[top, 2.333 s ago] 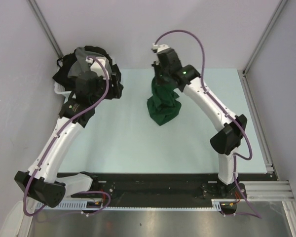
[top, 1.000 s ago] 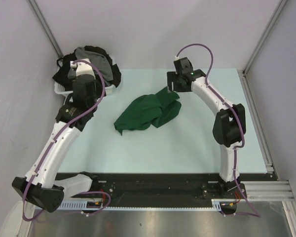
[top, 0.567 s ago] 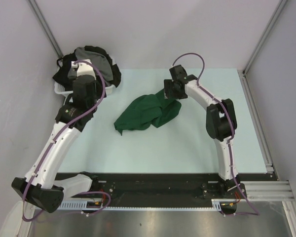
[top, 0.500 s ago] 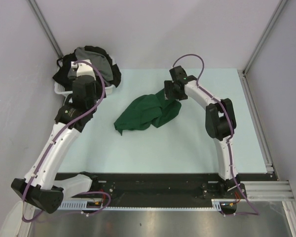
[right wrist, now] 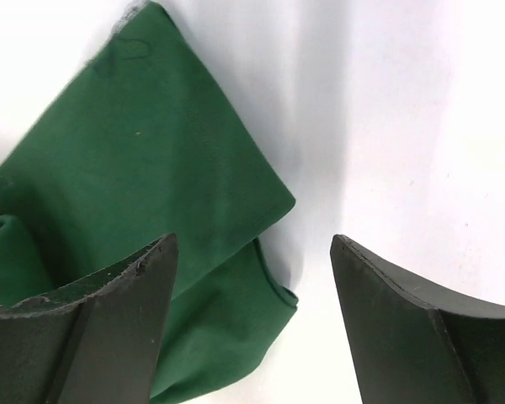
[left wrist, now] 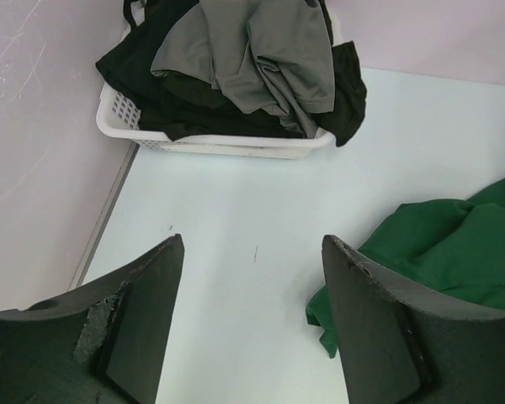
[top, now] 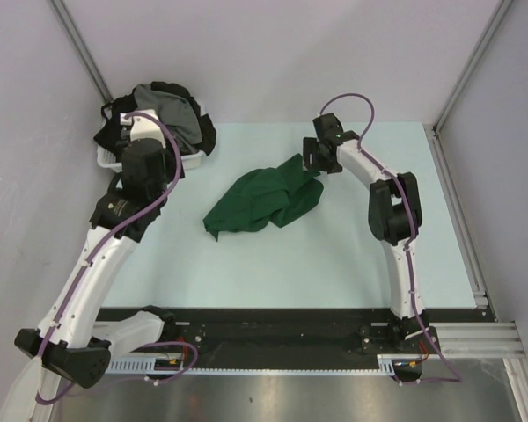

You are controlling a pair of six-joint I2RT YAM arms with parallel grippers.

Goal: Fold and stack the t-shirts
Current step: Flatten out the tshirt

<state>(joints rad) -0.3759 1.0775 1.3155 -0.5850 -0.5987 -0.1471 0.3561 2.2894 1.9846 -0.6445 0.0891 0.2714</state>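
Note:
A dark green t-shirt (top: 262, 200) (left wrist: 454, 252) (right wrist: 143, 194) lies crumpled in the middle of the pale table. My right gripper (top: 321, 155) (right wrist: 252, 238) hovers open over its far right corner, and a hem edge shows between the jaws with nothing pinched. A grey t-shirt (top: 172, 110) (left wrist: 252, 50) sits on top of black t-shirts (top: 114, 132) (left wrist: 143, 59) heaped in the white basket (top: 114, 161) (left wrist: 227, 145) at the far left. My left gripper (top: 143, 145) (left wrist: 252, 240) hangs open and empty above bare table, on the near side of the basket.
Grey walls close in the left, back and right. A metal rail (top: 458, 202) runs along the table's right edge. The black base strip (top: 273, 330) lies along the near edge.
The green t-shirt hung from my right gripper at first, and it now lies released on the table. The right gripper has shifted slightly right over its corner. The left arm drew back a little.

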